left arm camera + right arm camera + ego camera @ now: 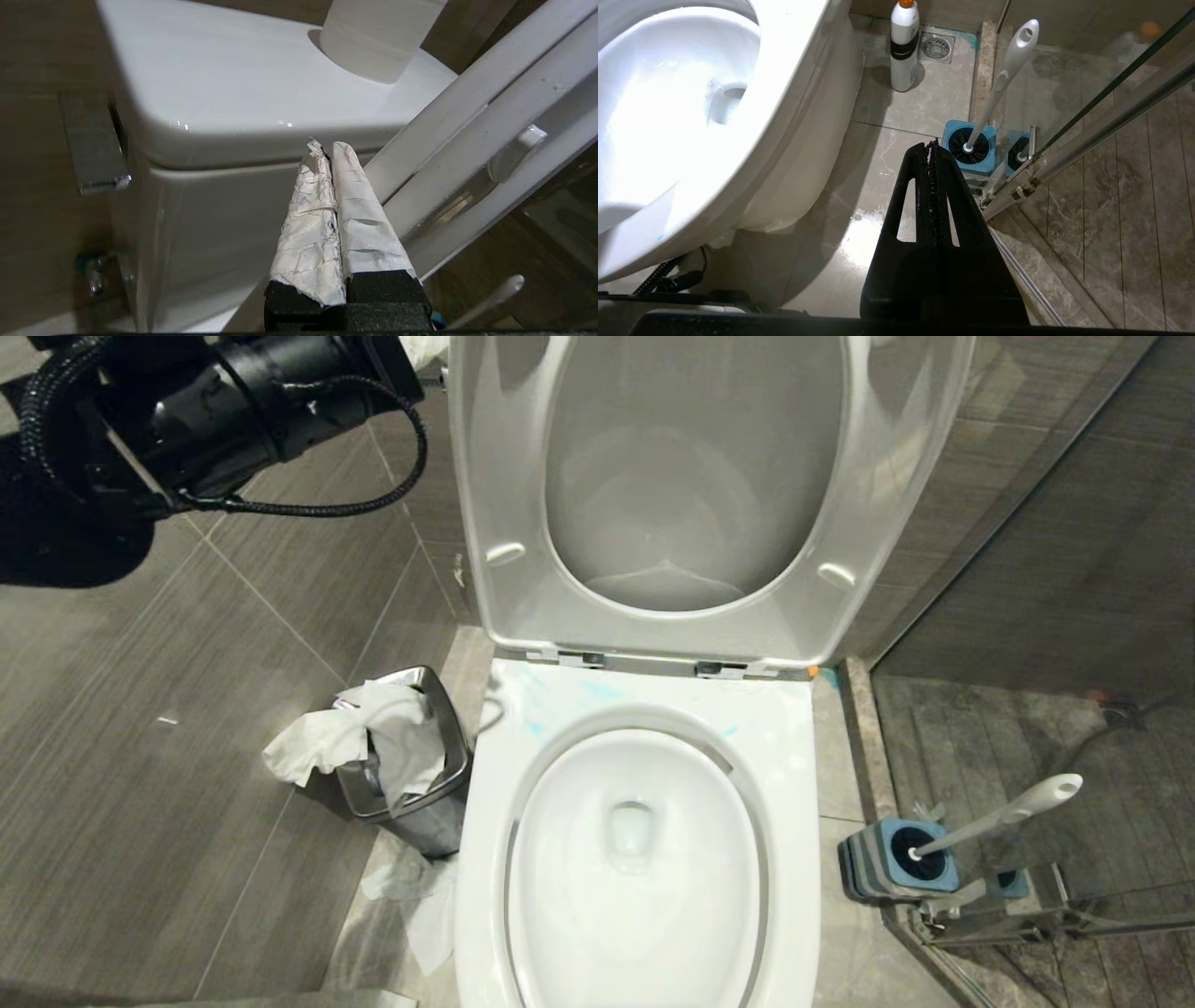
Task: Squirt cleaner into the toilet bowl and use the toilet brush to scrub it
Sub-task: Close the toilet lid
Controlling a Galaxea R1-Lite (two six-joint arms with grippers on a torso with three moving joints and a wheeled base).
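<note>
We count one toilet bowl, seat up, one toilet brush upright in its holder beside it, one bottle, one bin, left gripper and right gripper jaws closed, empty.

1. Glossy white ceramic toilet bowl, smooth.
2. Brushed steel bin, stuffed with crumpled white paper.
3. Left gripper fingers wrapped in wrinkled white tape.
4. Right gripper, matt black plastic.
5. Toilet brush handle, smooth white plastic.
</note>
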